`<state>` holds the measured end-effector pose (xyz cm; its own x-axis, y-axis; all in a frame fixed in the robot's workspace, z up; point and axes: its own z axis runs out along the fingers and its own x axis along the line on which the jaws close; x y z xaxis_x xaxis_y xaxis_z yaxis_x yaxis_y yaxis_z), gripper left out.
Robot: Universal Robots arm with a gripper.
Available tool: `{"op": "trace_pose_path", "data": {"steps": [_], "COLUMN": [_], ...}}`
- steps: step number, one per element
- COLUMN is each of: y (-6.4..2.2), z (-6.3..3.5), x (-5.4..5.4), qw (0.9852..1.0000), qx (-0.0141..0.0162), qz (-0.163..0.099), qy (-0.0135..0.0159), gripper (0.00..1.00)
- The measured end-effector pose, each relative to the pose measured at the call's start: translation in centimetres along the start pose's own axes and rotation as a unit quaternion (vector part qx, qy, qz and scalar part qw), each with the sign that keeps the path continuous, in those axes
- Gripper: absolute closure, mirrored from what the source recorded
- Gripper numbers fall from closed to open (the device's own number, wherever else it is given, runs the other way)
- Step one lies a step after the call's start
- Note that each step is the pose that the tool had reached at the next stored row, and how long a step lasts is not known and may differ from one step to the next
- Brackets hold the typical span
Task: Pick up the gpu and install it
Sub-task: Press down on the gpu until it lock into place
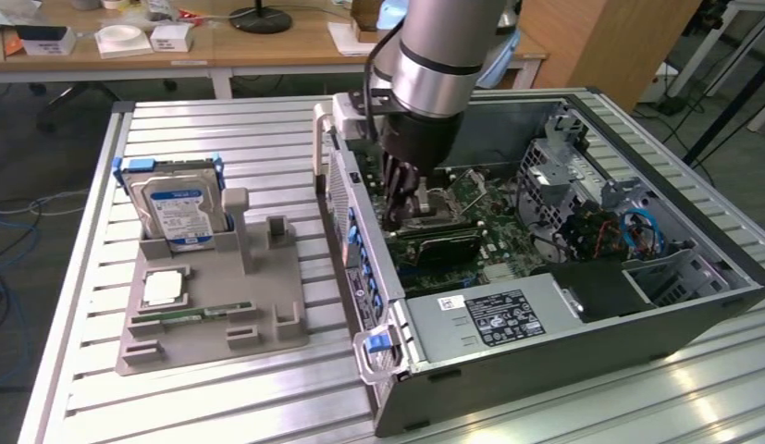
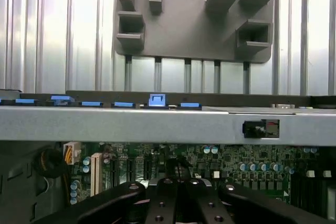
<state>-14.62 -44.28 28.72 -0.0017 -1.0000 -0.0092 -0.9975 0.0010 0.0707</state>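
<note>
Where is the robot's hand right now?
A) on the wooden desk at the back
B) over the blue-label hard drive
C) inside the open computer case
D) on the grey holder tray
C: the hand reaches down inside the open computer case, just above the green motherboard, away from the hard drive on the grey holder tray.

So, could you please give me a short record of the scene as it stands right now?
gripper: shut, down inside the open computer case, over the motherboard
gpu: dark card right under the gripper; whether it is gripped cannot be told
hard drive: upright in the grey holder beside the case
</note>
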Motion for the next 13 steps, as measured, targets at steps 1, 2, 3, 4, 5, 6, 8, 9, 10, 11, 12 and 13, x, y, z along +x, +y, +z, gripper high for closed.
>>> {"op": "trace_pose_path", "data": {"steps": [1, 2, 3, 4, 5, 6, 8, 9, 10, 11, 12, 13], "y": [0.18, 0.32, 0.55, 0.68, 0.75, 0.77, 0.81, 0.83, 0.83, 0.84, 0.85, 0.88], "z": [0.01, 0.03, 0.04, 0.05, 0.06, 0.06, 0.05, 0.04, 0.03, 0.01, 0.01, 0.00], "x": [-0.06, -0.10, -0.13, -0.14, -0.14, -0.14, -0.14, -0.14, -0.14, -0.14, -0.14, -0.14], "qw": [1.0000, 1.0000, 1.0000, 1.0000, 1.0000, 1.0000, 1.0000, 1.0000, 1.0000, 1.0000, 1.0000, 1.0000], "qx": [0.0000, 0.0000, 0.0000, 0.0000, 0.0000, 0.0000, 0.0000, 0.0000, 0.0000, 0.0000, 0.0000, 0.0000], "qz": [0.000, 0.000, 0.000, 0.000, 0.000, 0.000, 0.000, 0.000, 0.000, 0.000, 0.000, 0.000], "qy": [0.0000, 0.0000, 0.0000, 0.0000, -0.0001, 0.0000, 0.0000, 0.0000, -0.0001, -0.0001, -0.0001, -0.0001], "gripper": [0.89, 0.89, 0.89, 0.89, 0.89, 0.89, 0.89, 0.89, 0.89, 0.89, 0.89, 0.89]}}
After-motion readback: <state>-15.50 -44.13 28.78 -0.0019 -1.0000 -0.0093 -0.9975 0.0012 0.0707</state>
